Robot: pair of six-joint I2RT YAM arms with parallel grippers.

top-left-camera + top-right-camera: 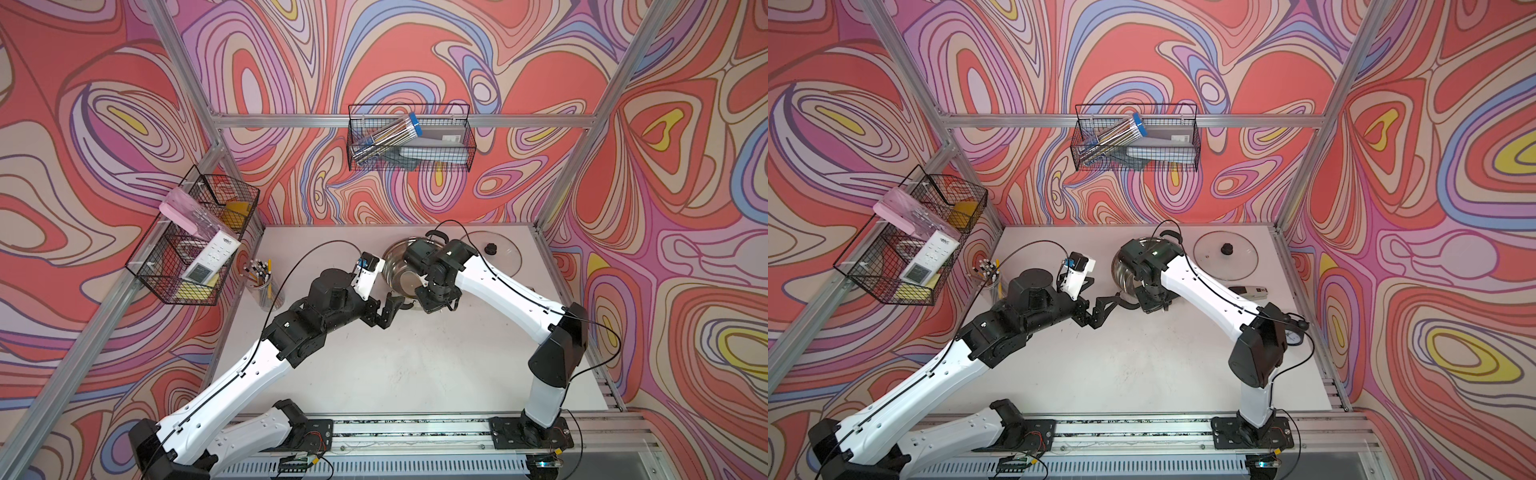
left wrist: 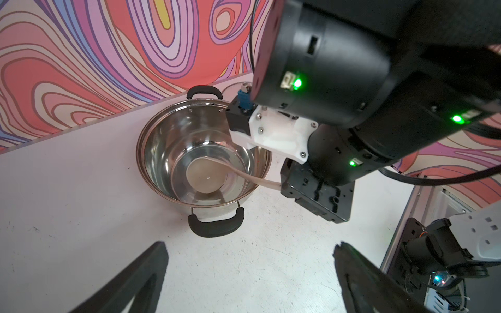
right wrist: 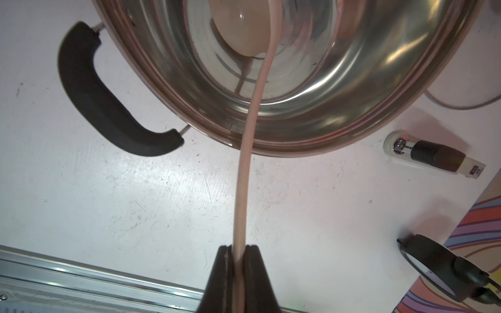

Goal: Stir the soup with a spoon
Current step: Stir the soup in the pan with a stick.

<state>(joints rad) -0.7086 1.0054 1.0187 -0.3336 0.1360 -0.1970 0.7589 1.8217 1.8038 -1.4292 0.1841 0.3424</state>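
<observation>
The steel pot (image 2: 148,135) with black handles stands at the back of the white table, seen in both top views (image 1: 395,266) (image 1: 1121,270). The cream-beige spoon (image 2: 206,175) has its round bowl down on the pot's bottom. Its slim handle (image 3: 241,189) runs up over the near rim. My right gripper (image 3: 239,248) is shut on the handle's end, just outside the pot. Whether the shiny bottom holds soup I cannot tell. My left gripper (image 2: 249,246) is open and empty, hovering above the table just before the pot's near black handle (image 2: 215,226).
A glass lid (image 1: 494,253) lies flat to the right of the pot. A white and black device (image 3: 433,157) and a round black gauge (image 3: 431,268) lie near the right wall. A cup of pencils (image 1: 262,278) stands at the left. Wire baskets (image 1: 195,241) (image 1: 409,137) hang on the walls.
</observation>
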